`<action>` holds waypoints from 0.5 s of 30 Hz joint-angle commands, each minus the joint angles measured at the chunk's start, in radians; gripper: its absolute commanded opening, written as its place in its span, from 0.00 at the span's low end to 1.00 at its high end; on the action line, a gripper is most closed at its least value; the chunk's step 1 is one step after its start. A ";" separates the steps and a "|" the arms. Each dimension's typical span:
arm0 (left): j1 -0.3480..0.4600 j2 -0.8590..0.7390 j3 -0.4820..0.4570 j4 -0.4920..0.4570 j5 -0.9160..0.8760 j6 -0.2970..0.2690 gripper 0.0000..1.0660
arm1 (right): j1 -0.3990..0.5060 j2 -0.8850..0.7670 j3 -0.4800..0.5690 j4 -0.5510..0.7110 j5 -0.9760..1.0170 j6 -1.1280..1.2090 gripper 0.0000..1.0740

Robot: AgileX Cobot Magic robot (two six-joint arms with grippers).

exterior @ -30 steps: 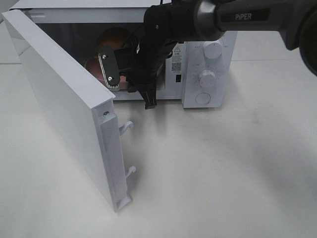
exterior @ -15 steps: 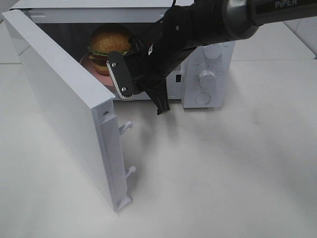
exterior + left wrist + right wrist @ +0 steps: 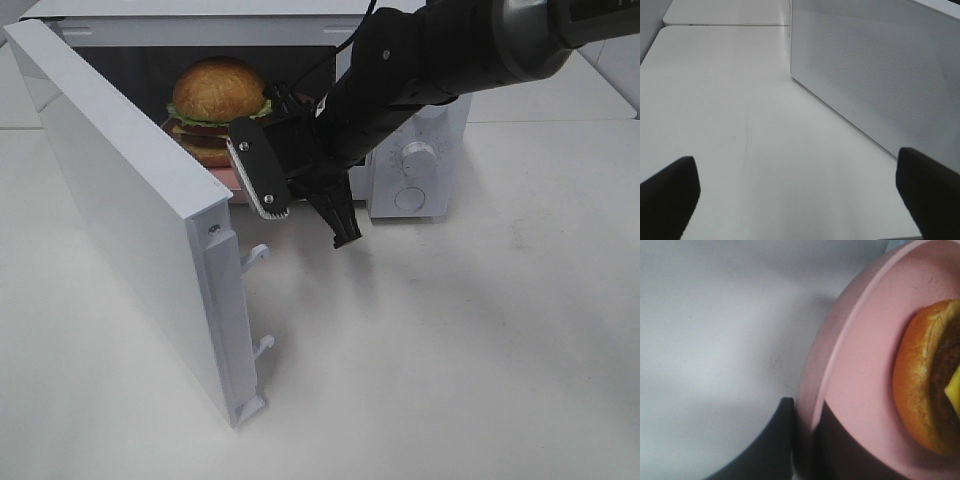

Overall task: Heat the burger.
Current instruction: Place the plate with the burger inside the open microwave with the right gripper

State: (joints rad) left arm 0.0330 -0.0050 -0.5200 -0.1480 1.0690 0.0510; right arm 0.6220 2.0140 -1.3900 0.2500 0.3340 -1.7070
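Since the earlier frame we see the right arm drawn back out of the microwave mouth, and the burger [image 3: 217, 95] has come forward with the pink plate [image 3: 228, 176] toward the front of the cavity, where it now shows nearly whole.

The white surface [image 3: 450, 350] carries everything. At its far edge stands the microwave [image 3: 420, 150], with its dials on the right panel. Its door [image 3: 130, 210] is swung wide open toward the near left, hinged on the left, with two latch hooks showing on its free edge.

The black right arm [image 3: 450, 50] reaches in from the far right corner, across the microwave's front. Its right end effector [image 3: 300, 200] sits just at the open mouth; in the wrist view we see its fingers [image 3: 785, 440] clamped on the plate's rim, one above and one below.

The burger rests on the plate, inside the opening, bun top glossy, lettuce, cheese and patty visible below.

The left end effector [image 3: 800, 200] hovers over bare surface beside the microwave's perforated open door, its dark fingers spread wide apart and holding nothing.
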 commanded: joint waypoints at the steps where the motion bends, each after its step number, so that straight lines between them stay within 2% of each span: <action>1: 0.004 -0.017 0.005 -0.003 -0.005 0.000 0.94 | -0.005 -0.063 0.040 0.059 -0.071 -0.071 0.00; 10: 0.004 -0.017 0.005 -0.003 -0.005 0.000 0.94 | -0.019 -0.120 0.122 0.119 -0.081 -0.154 0.00; 13: 0.004 -0.017 0.005 -0.003 -0.005 0.000 0.94 | -0.031 -0.146 0.162 0.132 -0.080 -0.183 0.00; 15: 0.004 -0.017 0.005 -0.003 -0.005 0.000 0.94 | -0.041 -0.191 0.224 0.130 -0.084 -0.187 0.00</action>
State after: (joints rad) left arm 0.0330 -0.0050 -0.5200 -0.1480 1.0690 0.0510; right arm 0.6000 1.8750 -1.1960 0.3600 0.3180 -1.8970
